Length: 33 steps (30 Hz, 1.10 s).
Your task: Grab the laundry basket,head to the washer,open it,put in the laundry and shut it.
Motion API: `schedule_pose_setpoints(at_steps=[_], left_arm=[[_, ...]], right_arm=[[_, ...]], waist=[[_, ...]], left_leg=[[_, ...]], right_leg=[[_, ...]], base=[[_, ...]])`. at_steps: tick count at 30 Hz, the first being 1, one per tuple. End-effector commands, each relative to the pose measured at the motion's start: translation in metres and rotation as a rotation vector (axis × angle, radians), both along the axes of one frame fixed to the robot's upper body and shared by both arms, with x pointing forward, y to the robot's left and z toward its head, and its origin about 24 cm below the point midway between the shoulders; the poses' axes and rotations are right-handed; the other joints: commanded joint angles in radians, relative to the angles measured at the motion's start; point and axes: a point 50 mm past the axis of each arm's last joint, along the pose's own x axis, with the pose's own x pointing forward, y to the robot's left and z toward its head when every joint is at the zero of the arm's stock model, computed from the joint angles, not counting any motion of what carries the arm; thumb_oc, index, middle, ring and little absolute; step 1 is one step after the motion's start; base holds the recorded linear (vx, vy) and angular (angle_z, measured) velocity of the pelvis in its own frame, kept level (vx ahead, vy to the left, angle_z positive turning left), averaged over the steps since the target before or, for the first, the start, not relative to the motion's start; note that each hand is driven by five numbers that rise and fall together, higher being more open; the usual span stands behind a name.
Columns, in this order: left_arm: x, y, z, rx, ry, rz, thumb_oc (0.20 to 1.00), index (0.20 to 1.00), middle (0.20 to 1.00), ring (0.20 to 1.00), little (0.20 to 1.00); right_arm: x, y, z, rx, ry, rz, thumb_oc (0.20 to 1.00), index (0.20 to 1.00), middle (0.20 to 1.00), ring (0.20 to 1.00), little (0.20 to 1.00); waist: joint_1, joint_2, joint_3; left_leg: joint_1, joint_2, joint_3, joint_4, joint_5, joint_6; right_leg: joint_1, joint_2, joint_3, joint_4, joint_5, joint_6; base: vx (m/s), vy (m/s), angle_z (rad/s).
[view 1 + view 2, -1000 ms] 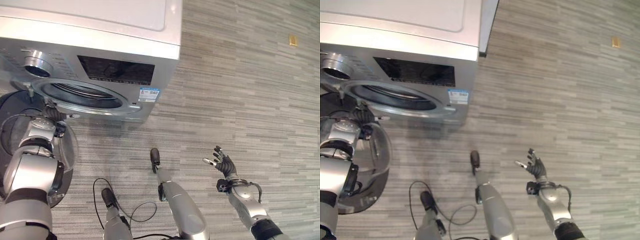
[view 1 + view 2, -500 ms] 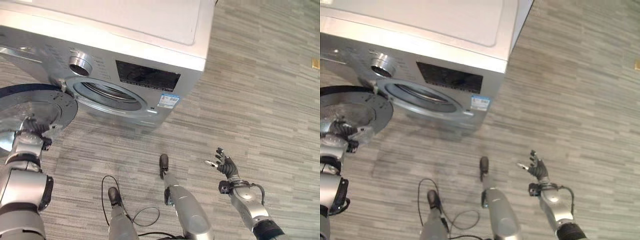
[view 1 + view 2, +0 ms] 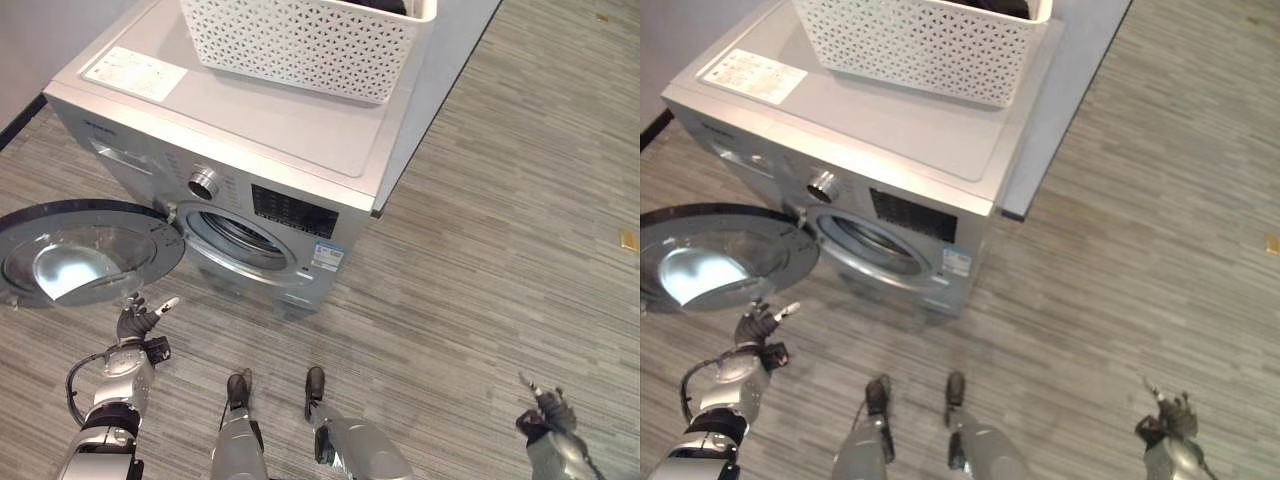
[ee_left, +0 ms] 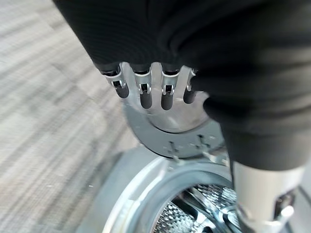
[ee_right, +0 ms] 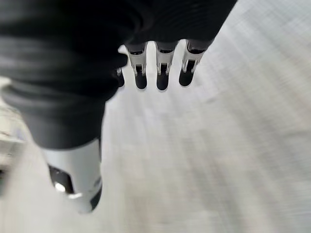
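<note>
- Washer (image 3: 240, 150) fills the upper left of the left eye view — a silver front-loader standing on the grey striped floor (image 3: 500, 250).
- Its round door (image 3: 85, 250) is swung fully open to the left side of the frame, glass bowl facing up, hinged beside the drum opening (image 3: 245, 240).
- Drum opening shows dark, with the perforated metal drum (image 4: 194, 213) visible in the left wrist view.
- Laundry basket (image 3: 310, 40) — white, lattice-walled — sits on top of the washer at the upper middle of the frame, with something dark showing inside it.
- Paper sheet (image 3: 135, 73) lies flat on the washer's lid, left of the basket and apart from it.
- Left hand (image 3: 137, 322) hangs at the lower left of the frame, just below the open door, touching nothing; its fingers are loosely spread, thumb out to the side.
- Right hand (image 3: 545, 412) shows at the lower right corner, well apart from the washer, over bare floor; its own wrist view shows the fingers (image 5: 163, 80) relaxed and apart, holding nothing.
- Small yellow tab (image 3: 627, 239) lies on the floor at the right edge of the frame.
</note>
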Motion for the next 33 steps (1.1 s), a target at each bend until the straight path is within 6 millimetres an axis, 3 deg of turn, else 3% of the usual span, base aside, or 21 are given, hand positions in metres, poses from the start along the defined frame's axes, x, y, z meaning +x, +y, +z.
schedule_pose_setpoints(at_steps=[1,2,3,5,8,9,11,12,13,14,15,16,18,19,20,22,23,26,27,28,33], left_arm=[[0.0,0.008,0.018,0.062,-0.101,0.014,1.0,1.0,1.0,1.0,1.0],[-0.005,0.006,0.013,0.056,-0.094,0.01,1.0,1.0,1.0,1.0,1.0],[-0.005,0.005,0.013,0.056,-0.093,0.01,1.0,1.0,1.0,1.0,1.0],[-0.014,0.003,0.012,0.093,-0.09,-0.011,1.0,1.0,1.0,1.0,1.0],[-0.017,0.001,0.012,0.11,-0.091,-0.024,1.0,1.0,1.0,1.0,1.0],[-0.018,-0.002,0.012,0.111,-0.096,-0.038,1.0,1.0,1.0,1.0,1.0],[-0.019,-0.004,0.012,0.117,-0.094,-0.054,1.0,1.0,1.0,1.0,1.0],[-0.02,-0.008,0.012,0.126,-0.096,-0.091,1.0,1.0,1.0,1.0,1.0],[-0.02,-0.008,0.012,0.124,-0.096,-0.09,1.0,1.0,1.0,1.0,1.0],[-0.021,-0.014,0.009,0.103,-0.101,-0.108,1.0,1.0,1.0,1.0,1.0],[-0.021,-0.014,0.008,0.101,-0.101,-0.107,1.0,1.0,1.0,1.0,1.0],[-0.023,-0.019,0.003,0.074,-0.097,-0.117,1.0,1.0,1.0,1.0,1.0],[-0.025,-0.023,-0.001,0.068,-0.087,-0.132,1.0,1.0,1.0,1.0,1.0],[-0.025,-0.023,-0.001,0.067,-0.088,-0.13,1.0,1.0,1.0,1.0,1.0],[-0.026,-0.029,-0.006,0.053,-0.071,-0.146,1.0,1.0,1.0,1.0,1.0],[-0.025,-0.035,-0.013,0.047,-0.044,-0.168,1.0,1.0,1.0,1.0,1.0],[-0.025,-0.035,-0.013,0.046,-0.044,-0.168,1.0,1.0,1.0,1.0,1.0],[-0.027,-0.05,-0.025,0.024,-0.001,-0.225,1.0,1.0,1.0,1.0,1.0],[-0.027,-0.05,-0.025,0.023,-0.001,-0.223,1.0,1.0,1.0,1.0,1.0],[-0.027,-0.056,-0.027,0.028,0.011,-0.262,1.0,1.0,1.0,1.0,1.0],[-0.028,-0.064,-0.032,0.017,0.031,-0.308,1.0,1.0,1.0,1.0,1.0]], right_arm=[[0.001,-0.029,0.065,-0.274,-0.188,-0.095,1.0,1.0,1.0,1.0,1.0],[0.005,-0.029,0.081,-0.342,-0.216,-0.092,1.0,1.0,1.0,1.0,1.0],[0.004,-0.028,0.08,-0.343,-0.213,-0.092,1.0,1.0,1.0,1.0,1.0],[0.006,-0.031,0.131,-0.551,-0.318,-0.131,1.0,1.0,1.0,1.0,1.0],[0.006,-0.028,0.158,-0.671,-0.363,-0.143,1.0,1.0,1.0,1.0,1.0],[0.011,-0.026,0.181,-0.765,-0.39,-0.13,1.0,1.0,1.0,1.0,1.0],[0.01,-0.027,0.192,-0.81,-0.4,-0.125,1.0,1.0,1.0,1.0,1.0],[0.012,-0.024,0.222,-0.91,-0.456,-0.107,1.0,1.0,1.0,1.0,1.0],[0.012,-0.024,0.222,-0.911,-0.455,-0.106,1.0,1.0,1.0,1.0,1.0],[0.019,-0.019,0.248,-0.97,-0.526,-0.083,1.0,1.0,1.0,1.0,1.0],[0.02,-0.018,0.249,-0.971,-0.527,-0.082,1.0,1.0,1.0,1.0,1.0],[0.03,-0.008,0.271,-1.044,-0.558,-0.025,1.0,1.0,1.0,1.0,1.0],[0.036,-0.004,0.284,-1.09,-0.568,-0.004,1.0,1.0,1.0,1.0,1.0],[0.037,-0.003,0.285,-1.091,-0.568,-0.002,1.0,1.0,1.0,1.0,1.0],[0.048,0.007,0.299,-1.152,-0.562,0.064,1.0,1.0,1.0,1.0,1.0],[0.053,0.013,0.31,-1.211,-0.542,0.13,1.0,1.0,1.0,1.0,1.0],[0.054,0.013,0.31,-1.211,-0.542,0.132,1.0,1.0,1.0,1.0,1.0],[0.066,0.035,0.341,-1.313,-0.589,0.259,1.0,1.0,1.0,1.0,1.0],[0.066,0.036,0.341,-1.314,-0.59,0.261,1.0,1.0,1.0,1.0,1.0],[0.074,0.051,0.355,-1.355,-0.617,0.33,1.0,1.0,1.0,1.0,1.0],[0.098,0.089,0.391,-1.457,-0.642,0.483,1.0,1.0,1.0,1.0,1.0]], waist=[[-0.015,-0.055,-0.051],[-0.013,-0.055,-0.064],[-0.01,-0.054,-0.064],[-0.025,-0.056,-0.074],[-0.028,-0.043,-0.062],[-0.023,-0.028,-0.07],[-0.023,-0.026,-0.074],[-0.025,-0.022,-0.084],[-0.028,-0.019,-0.086],[-0.029,-0.02,-0.094],[-0.033,-0.016,-0.093],[-0.029,-0.027,-0.101],[-0.026,-0.04,-0.104],[-0.027,-0.038,-0.104],[-0.028,-0.056,-0.109],[-0.027,-0.089,-0.129],[-0.028,-0.088,-0.128],[-0.025,-0.098,-0.172],[-0.027,-0.097,-0.172],[-0.015,-0.1,-0.188],[0.003,-0.099,-0.21]], left_leg=[[0.0,-0.08,-0.013,0.079,-0.034,0.073],[0.032,-0.089,-0.006,0.079,-0.055,0.089],[0.032,-0.088,-0.003,0.075,-0.05,0.091],[0.125,-0.131,-0.009,0.067,-0.104,0.15],[0.175,-0.138,-0.016,0.052,-0.118,0.183],[0.222,-0.138,-0.021,0.025,-0.128,0.195],[0.239,-0.142,-0.027,0.013,-0.129,0.195],[0.261,-0.148,-0.056,-0.002,-0.137,0.186],[0.263,-0.147,-0.058,-0.004,-0.138,0.186],[0.273,-0.148,-0.083,0.003,-0.163,0.174],[0.273,-0.145,-0.085,0.003,-0.163,0.174],[0.283,-0.146,-0.109,0.019,-0.197,0.161],[0.299,-0.143,-0.13,0.037,-0.224,0.151],[0.298,-0.143,-0.13,0.04,-0.226,0.151],[0.314,-0.146,-0.149,0.048,-0.24,0.142],[0.328,-0.152,-0.17,0.048,-0.248,0.125],[0.33,-0.153,-0.17,0.046,-0.248,0.125],[0.373,-0.102,-0.217,-0.011,-0.222,0.091],[0.374,-0.101,-0.218,-0.012,-0.222,0.091],[0.382,-0.081,-0.223,-0.032,-0.21,0.082],[0.403,-0.037,-0.228,-0.081,-0.18,0.056]], right_leg=[[0.207,-0.097,0.103,0.029,-0.11,0.119],[0.21,-0.103,0.109,0.079,-0.112,0.13],[0.206,-0.103,0.112,0.081,-0.11,0.13],[0.169,-0.119,0.146,0.326,0.0,0.189],[0.116,-0.113,0.171,0.479,0.045,0.204],[0.077,-0.15,0.149,0.505,0.049,0.198],[0.067,-0.165,0.136,0.471,0.041,0.191],[0.058,-0.184,0.136,0.367,0.002,0.18],[0.063,-0.183,0.133,0.36,0.003,0.18],[0.062,-0.226,0.161,0.175,0.017,0.183],[0.069,-0.224,0.157,0.163,0.024,0.183],[0.061,-0.275,0.194,0.017,0.096,0.205],[0.047,-0.305,0.214,-0.063,0.162,0.226],[0.051,-0.305,0.214,-0.071,0.166,0.227],[0.049,-0.305,0.24,-0.096,0.204,0.242],[0.083,-0.293,0.282,-0.101,0.192,0.249],[0.084,-0.294,0.282,-0.101,0.19,0.25],[0.109,-0.257,0.248,-0.07,0.166,0.246],[0.11,-0.257,0.247,-0.071,0.166,0.245],[0.123,-0.246,0.222,-0.08,0.153,0.24],[0.158,-0.216,0.183,-0.114,0.108,0.215]], base=[[0.35,0.245,-0.33],[0.25,0.192,-0.1],[0.31,0.219,-0.12],[0.34,0.262,-0.17],[0.14,0.125,0.2],[0.26,0.136,0.26],[0.21,0.042,0.1],[0.17,-0.019,0.06],[0.29,-0.109,0.15],[0.14,-0.087,0.11],[0.27,-0.22,0.14],[0.2,-0.198,0.17],[0.2,-0.182,0.52],[0.18,-0.147,0.72],[0.16,-0.131,0.55],[0.18,-0.138,0.43],[0.2,-0.18,0.97],[0.2,-0.179,0.65],[0.15,-0.157,0.33],[0.08,-0.093,0.34],[0.09,-0.104,0.08]])
